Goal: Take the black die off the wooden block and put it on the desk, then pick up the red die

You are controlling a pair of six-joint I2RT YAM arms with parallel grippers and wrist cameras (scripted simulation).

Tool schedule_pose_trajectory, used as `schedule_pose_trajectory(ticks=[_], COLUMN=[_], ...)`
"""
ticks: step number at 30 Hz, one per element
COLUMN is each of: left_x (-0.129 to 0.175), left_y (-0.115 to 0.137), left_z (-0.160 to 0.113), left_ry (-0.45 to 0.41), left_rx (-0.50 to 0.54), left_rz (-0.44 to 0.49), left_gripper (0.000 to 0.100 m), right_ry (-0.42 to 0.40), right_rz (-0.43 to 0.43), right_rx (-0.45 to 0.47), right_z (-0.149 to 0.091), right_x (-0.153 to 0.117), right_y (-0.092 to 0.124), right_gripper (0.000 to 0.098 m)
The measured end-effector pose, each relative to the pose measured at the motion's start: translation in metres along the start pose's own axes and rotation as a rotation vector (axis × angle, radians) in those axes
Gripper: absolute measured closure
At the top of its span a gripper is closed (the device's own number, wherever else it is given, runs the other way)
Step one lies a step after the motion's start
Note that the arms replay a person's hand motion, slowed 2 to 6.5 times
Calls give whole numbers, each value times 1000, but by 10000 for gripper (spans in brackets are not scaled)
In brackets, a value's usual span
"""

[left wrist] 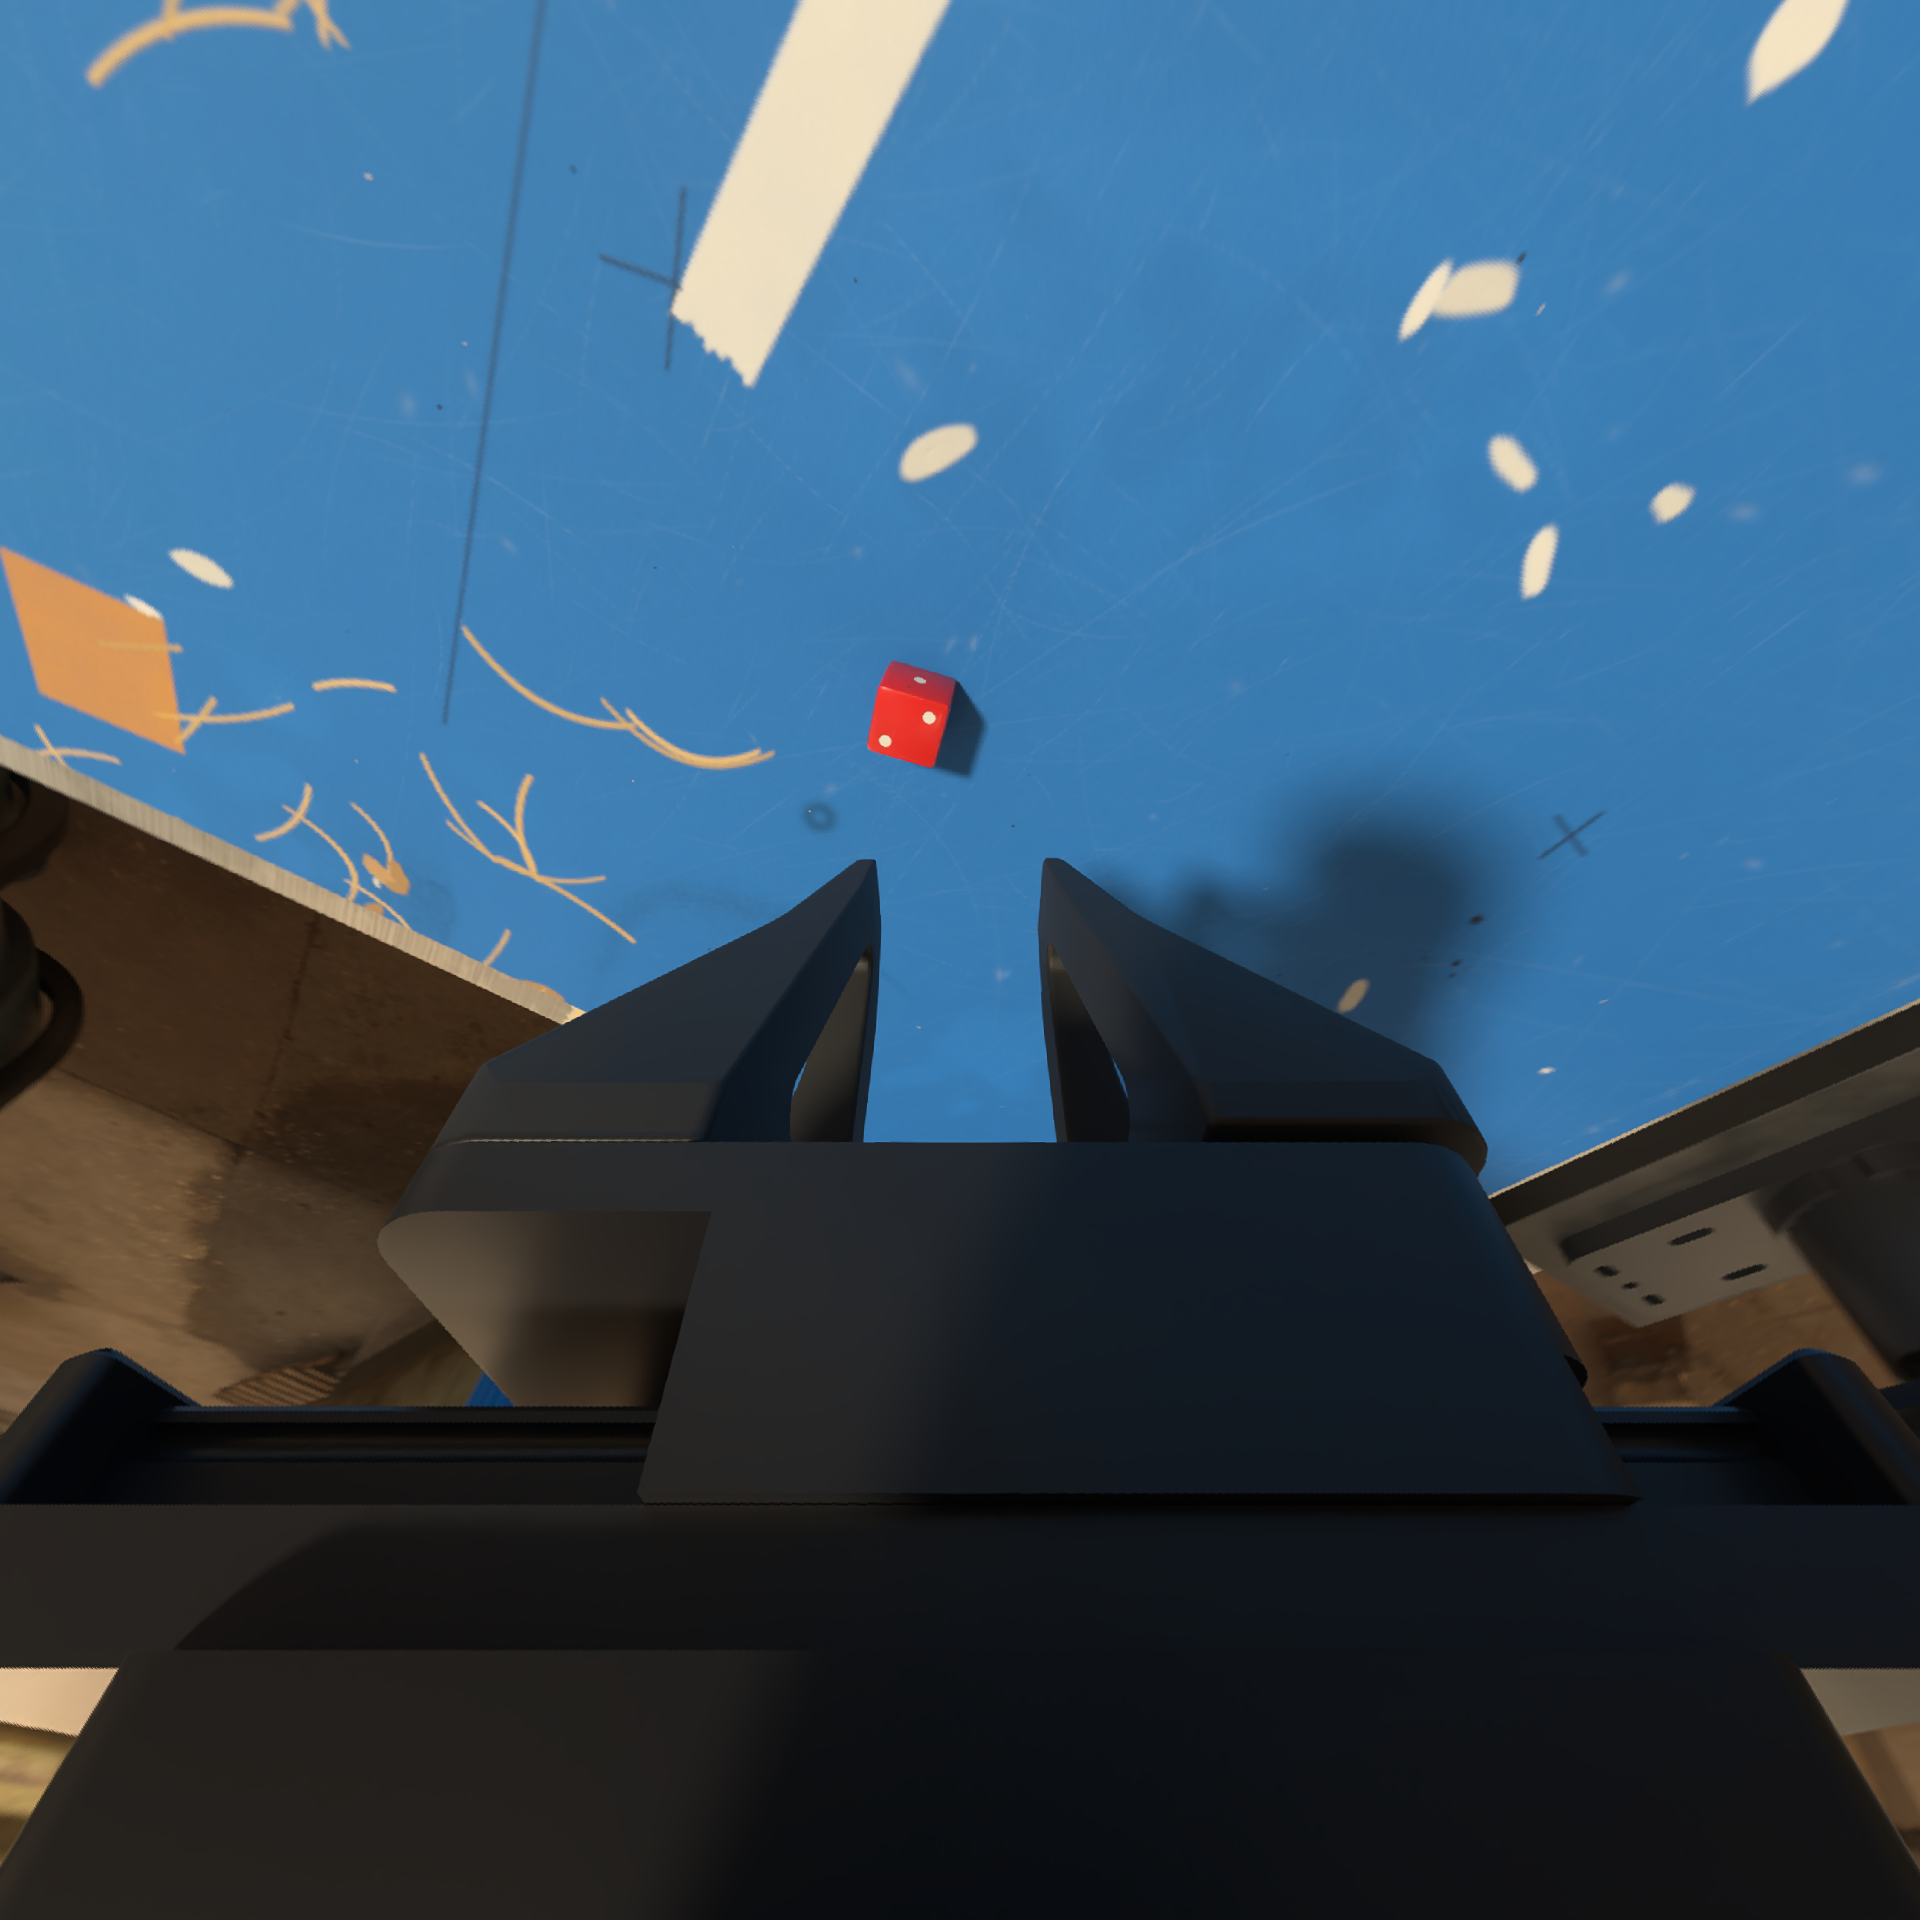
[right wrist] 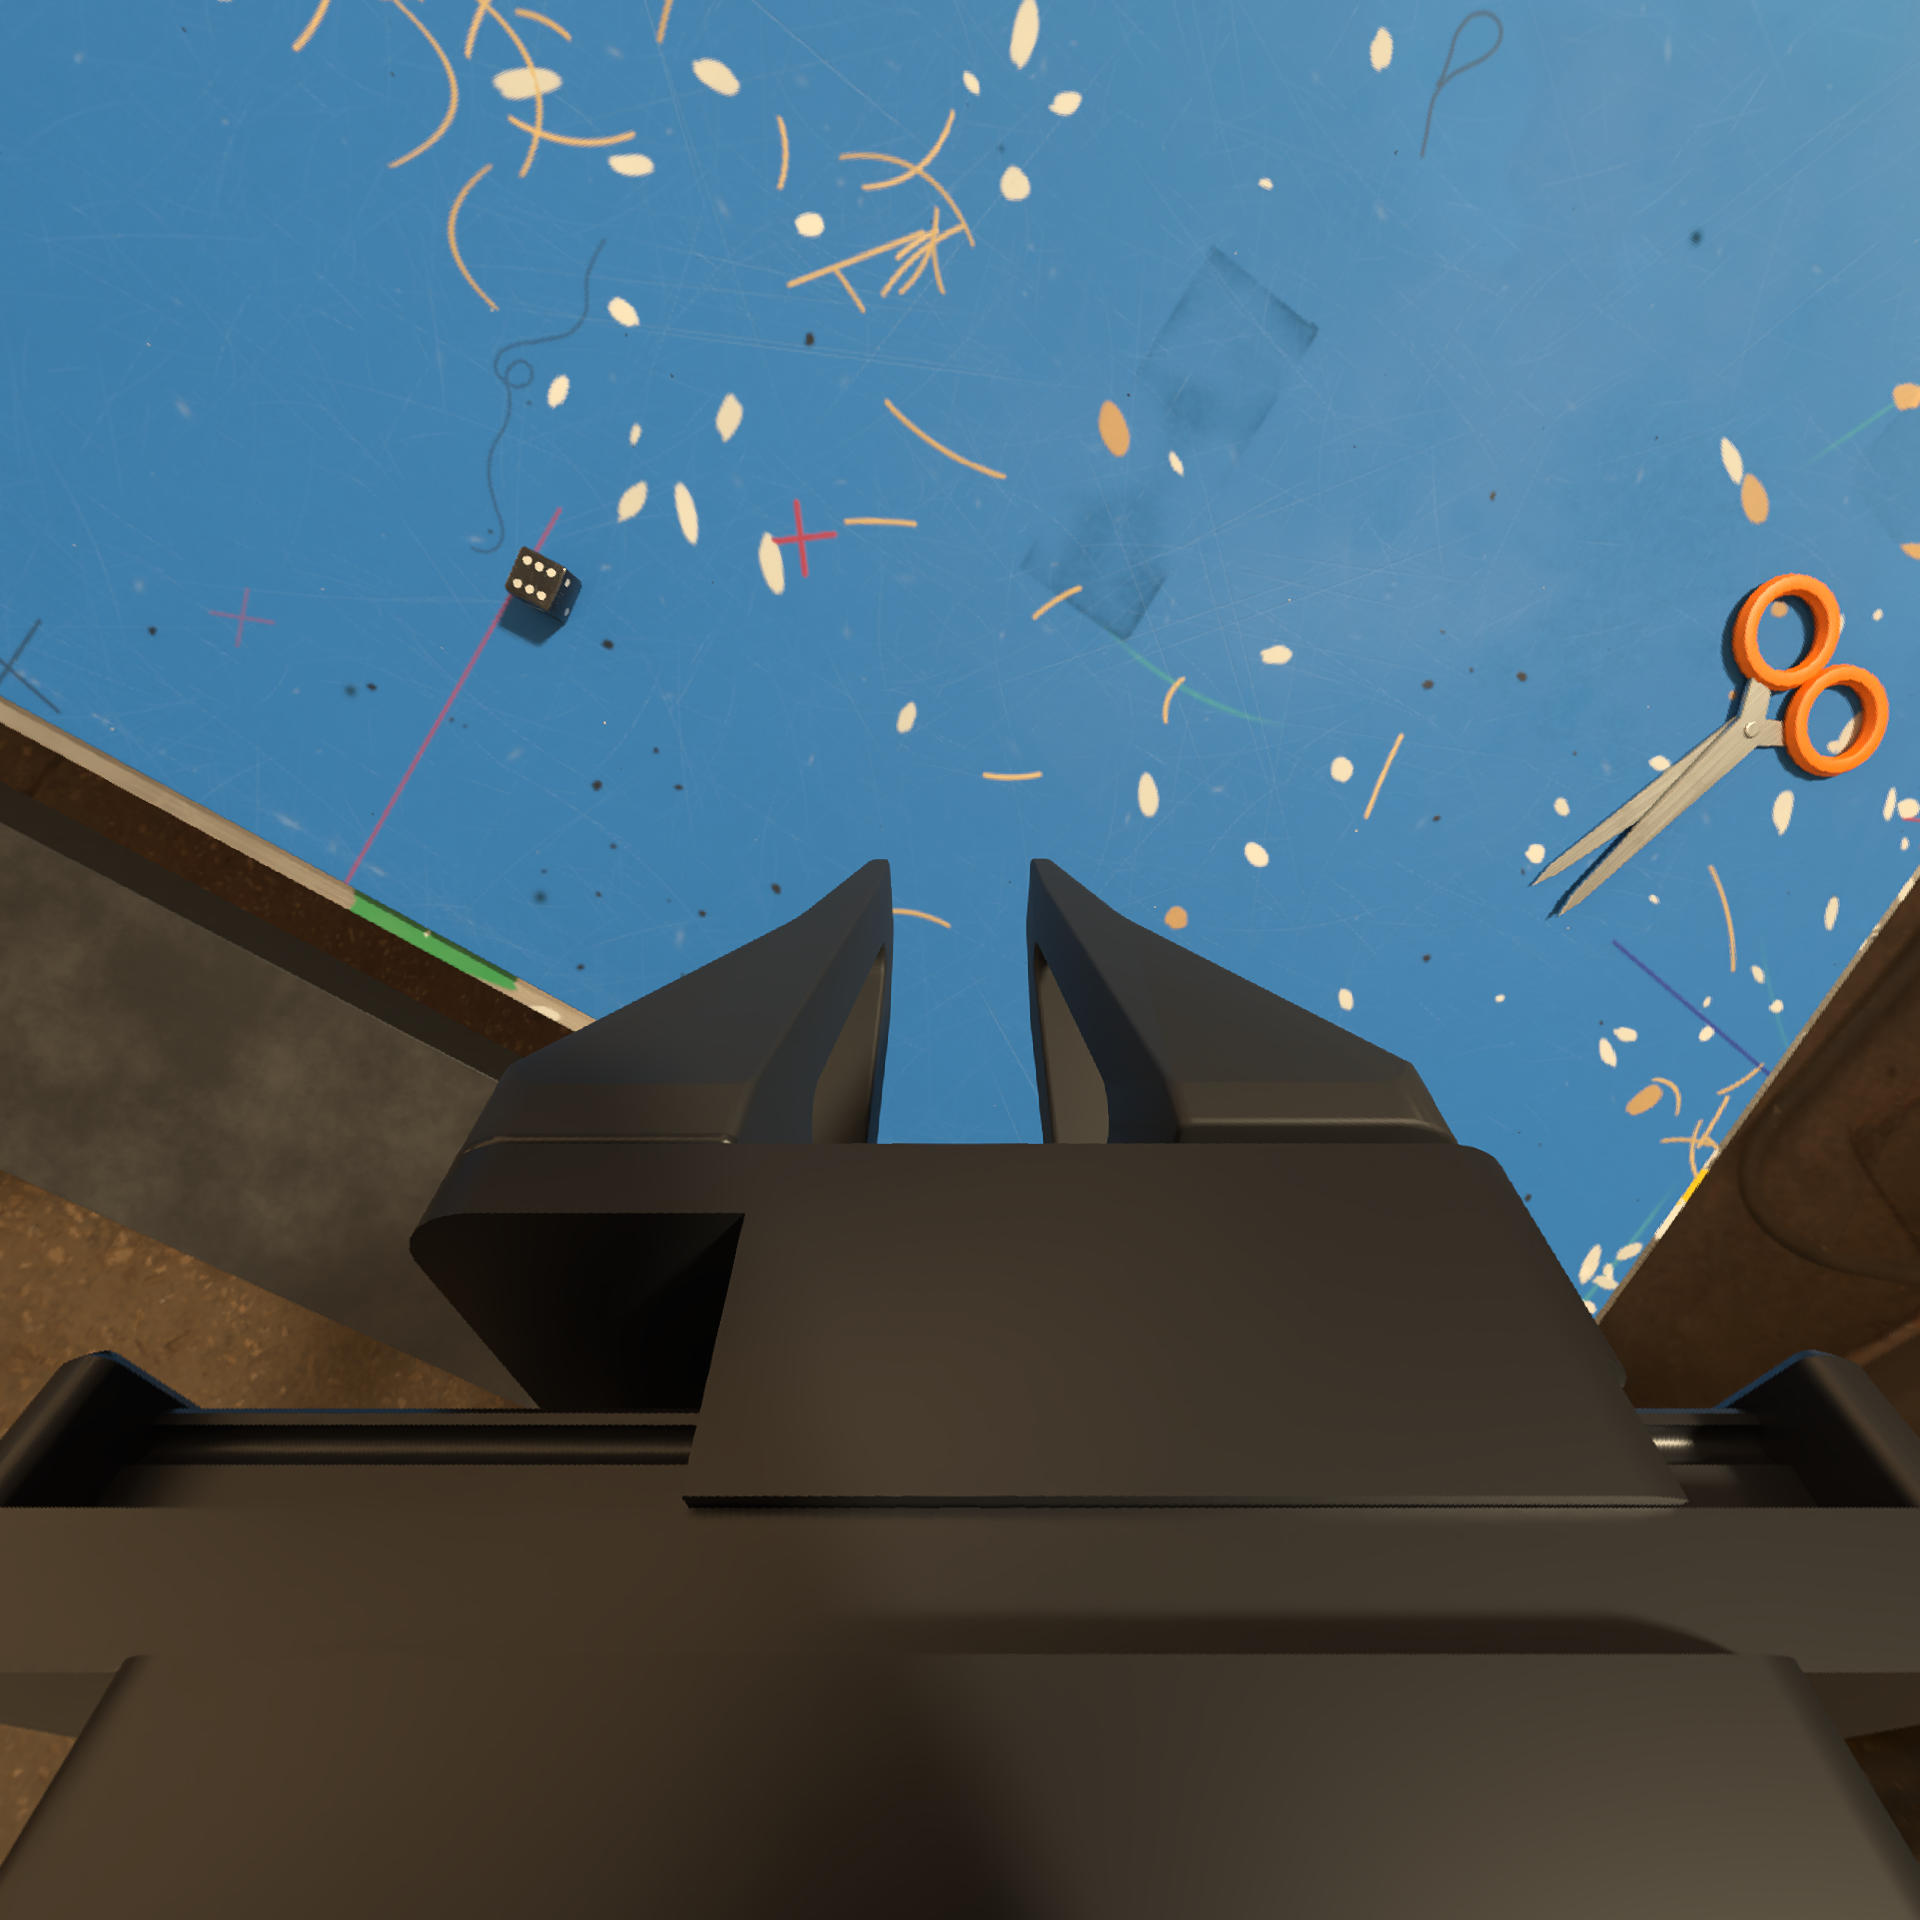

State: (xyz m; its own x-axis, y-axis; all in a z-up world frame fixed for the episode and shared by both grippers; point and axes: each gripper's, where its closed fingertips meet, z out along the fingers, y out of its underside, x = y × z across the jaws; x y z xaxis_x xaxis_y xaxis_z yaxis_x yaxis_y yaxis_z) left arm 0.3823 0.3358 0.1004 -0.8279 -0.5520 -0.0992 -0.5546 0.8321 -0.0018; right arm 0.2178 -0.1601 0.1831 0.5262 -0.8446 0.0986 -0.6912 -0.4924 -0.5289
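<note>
Red die (left wrist: 912,715) sits alone on the blue bench (left wrist: 1195,416), just ahead of the left gripper (left wrist: 958,862), jaws parted and empty. Descend straight, centre the die, square to its faces. Black die (right wrist: 540,584) lies on the bench; right gripper (right wrist: 958,862) parted, empty. Bench edge is close behind-left, with open room ahead; scissors (right wrist: 1725,727) lie well apart.

Left gripper (left wrist: 958,862) hangs parted — red die (left wrist: 912,715) just ahead on desk (left wrist: 1195,364).

The scuffed blue desk (left wrist: 1195,436) carries a red die (left wrist: 912,715), black die (right wrist: 540,584) and orange-handled scissors (right wrist: 1725,738).
</note>
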Motion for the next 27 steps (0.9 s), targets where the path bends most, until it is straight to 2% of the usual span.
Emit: schedule_pose_trajectory(ticks=[8,18,27], left_x=[-5,-10,-16], left_y=[3,2,12], left_z=[30,56,68], left_ry=[44,75,43], left_rx=[-67,-137,-216], left_rz=[155,196,261], left_gripper=[736,702,685], right_ry=[12,22,22], right_rz=[14,19,10], right_rx=[-35,-74,-90], right_z=[9,17,21], right_x=[5,8,8], right_y=[2,4,3], right_gripper=[756,756,757])
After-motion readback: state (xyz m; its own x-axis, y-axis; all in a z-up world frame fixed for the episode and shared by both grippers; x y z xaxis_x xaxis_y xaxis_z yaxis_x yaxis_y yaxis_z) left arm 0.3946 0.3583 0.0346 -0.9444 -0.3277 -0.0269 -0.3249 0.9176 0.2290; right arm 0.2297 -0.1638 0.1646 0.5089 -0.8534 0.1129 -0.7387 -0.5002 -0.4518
